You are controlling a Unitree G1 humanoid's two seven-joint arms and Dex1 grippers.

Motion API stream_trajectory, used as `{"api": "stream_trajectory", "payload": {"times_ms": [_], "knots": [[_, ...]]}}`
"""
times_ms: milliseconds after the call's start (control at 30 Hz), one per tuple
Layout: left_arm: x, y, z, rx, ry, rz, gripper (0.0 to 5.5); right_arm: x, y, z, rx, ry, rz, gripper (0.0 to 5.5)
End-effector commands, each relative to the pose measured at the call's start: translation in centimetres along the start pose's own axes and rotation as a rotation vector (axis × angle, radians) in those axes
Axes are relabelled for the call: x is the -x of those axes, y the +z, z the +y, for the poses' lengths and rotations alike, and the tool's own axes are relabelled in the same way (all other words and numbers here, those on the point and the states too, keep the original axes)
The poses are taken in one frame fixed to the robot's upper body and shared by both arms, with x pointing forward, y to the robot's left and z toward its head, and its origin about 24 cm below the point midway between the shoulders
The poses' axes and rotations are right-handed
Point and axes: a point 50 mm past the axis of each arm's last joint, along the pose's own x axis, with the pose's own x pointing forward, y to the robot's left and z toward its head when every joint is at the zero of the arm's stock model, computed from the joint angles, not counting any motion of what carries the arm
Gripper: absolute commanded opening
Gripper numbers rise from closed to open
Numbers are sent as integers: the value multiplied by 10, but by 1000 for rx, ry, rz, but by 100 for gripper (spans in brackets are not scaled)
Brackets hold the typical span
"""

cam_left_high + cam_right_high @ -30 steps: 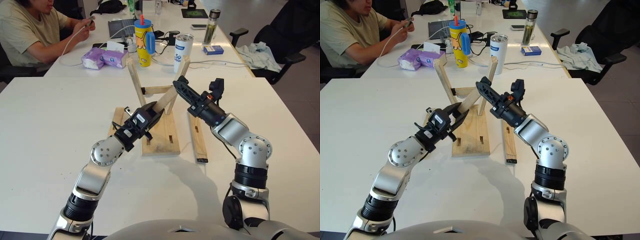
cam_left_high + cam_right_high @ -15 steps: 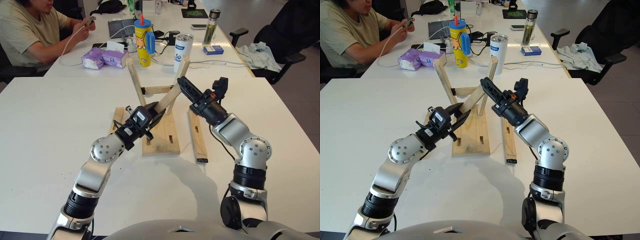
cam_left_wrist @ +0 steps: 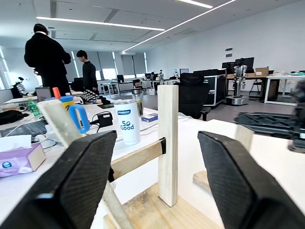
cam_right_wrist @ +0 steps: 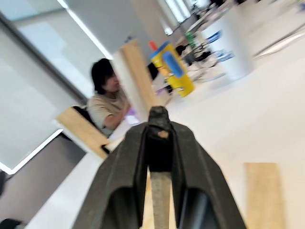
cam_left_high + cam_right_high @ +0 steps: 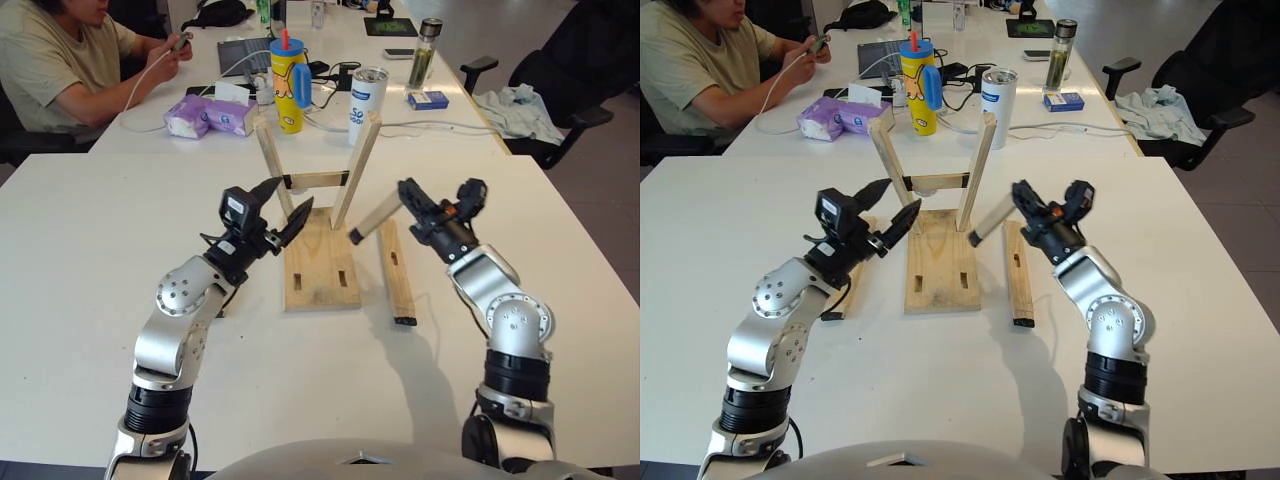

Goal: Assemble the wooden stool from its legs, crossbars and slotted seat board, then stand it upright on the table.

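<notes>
Left wrist view looks out between the two pads (image 3: pixel 71 191) of the left gripper (image 5: pixel 294 193), which stand wide apart and carry nothing; this gripper hovers just beside the tilted leg (image 5: pixel 268 160), level with its upper part. The right gripper (image 5: pixel 408 192) has its fingers pressed together on one end of a short wooden bar (image 5: pixel 375 217), and the free end of this bar points down toward the foot of the upright leg (image 5: pixel 358 168), close to it. Both legs rise from the far end of the seat board (image 5: pixel 322 268), which lies flat on the table (image 5: pixel 90 250) with its slots facing up, and one crossbar (image 5: pixel 315 180) joins them. Whether the feet sit fully in their slots I cannot tell. A loose leg (image 5: pixel 398 272) lies just beside the board on the robot's right, and another wooden piece (image 5: pixel 843 295) lies on the other side, partly under the left arm. I judge the work about half done: one pair of legs is mounted, the second pair and its bar are still to be fitted, and afterwards the stool must be turned over to stand upright
</notes>
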Motion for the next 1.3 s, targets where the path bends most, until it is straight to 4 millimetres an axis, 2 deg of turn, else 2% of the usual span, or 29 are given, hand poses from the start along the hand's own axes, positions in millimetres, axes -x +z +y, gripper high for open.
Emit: {"api": "stream_trajectory", "payload": {"times_ms": [33, 433, 733, 900, 1067, 1300], "knots": [[2, -4, 4, -11, 53, 21, 316, 4, 4, -5, 98, -108, -63, 48], [-4, -9, 1, -11, 50, 30, 316, 7, -21, -19, 87, -249, -41, 48], [-4, -8, 2, -11, 47, 31, 316, 12, -23, -22, 137, -305, -50, 48], [-4, -8, 3, -12, 59, 32, 316, 14, -46, -25, 247, -327, 62, 48], [-6, -7, 5, -17, 69, 29, 316, 19, -74, -20, 524, -263, 180, 48], [-5, -9, 5, -15, 71, 39, 316, 29, -87, -25, 565, -242, 202, 48]]}}
